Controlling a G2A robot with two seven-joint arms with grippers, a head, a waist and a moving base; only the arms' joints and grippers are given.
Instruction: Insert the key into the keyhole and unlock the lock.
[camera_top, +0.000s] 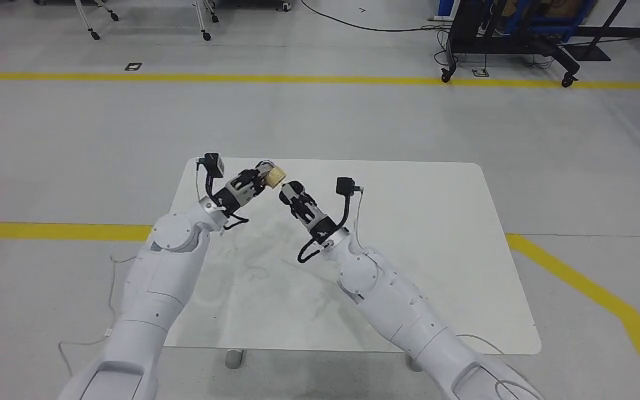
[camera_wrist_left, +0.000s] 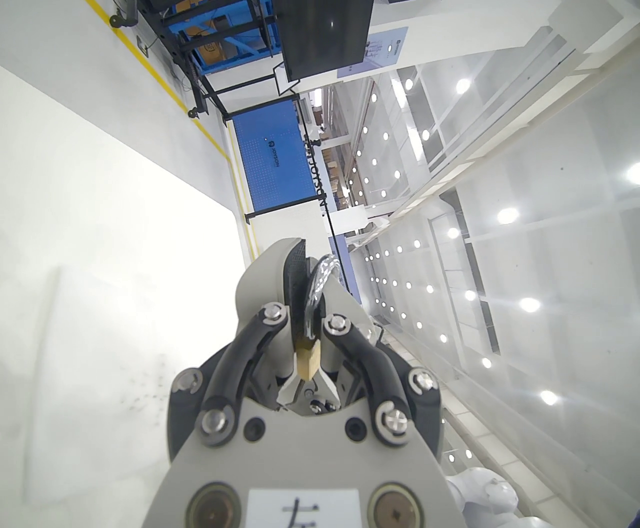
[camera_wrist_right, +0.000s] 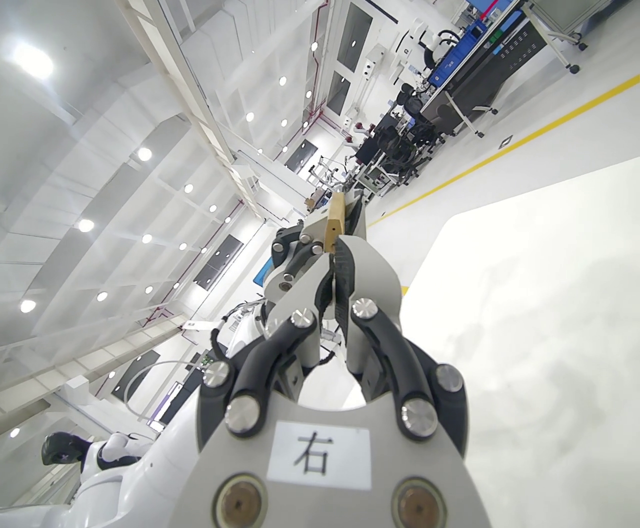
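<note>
Table: you have one white table (camera_top: 440, 270), and both arms are held above its far left part.
Right gripper: there is one right gripper (camera_wrist_right: 334, 260), the nearer of the two to you. Its jaws are clenched tight, and you cannot tell what, if anything, is pinched between them. The tip points straight at the lock.
Gap: the tip is right up against the end of the brass body. You cannot tell whether they are touching or a hair apart.
Lock: you have one lock (camera_wrist_left: 307, 362) with a brass body and a silver shackle. It is up in the air above the table, between the two grippers.
Left gripper: there is one left gripper (camera_wrist_left: 312, 280), just beyond the right one. Its jaws are grasping the lock, which sits edge-on between the dark pads. The shackle curves out by the fingertips.
Floor: two yellow lines (camera_top: 300, 77) cross the grey floor, one beyond the table and one passing behind it.
Far end: one dark wheeled rack (camera_top: 510, 40) stands past the farther line.
</note>
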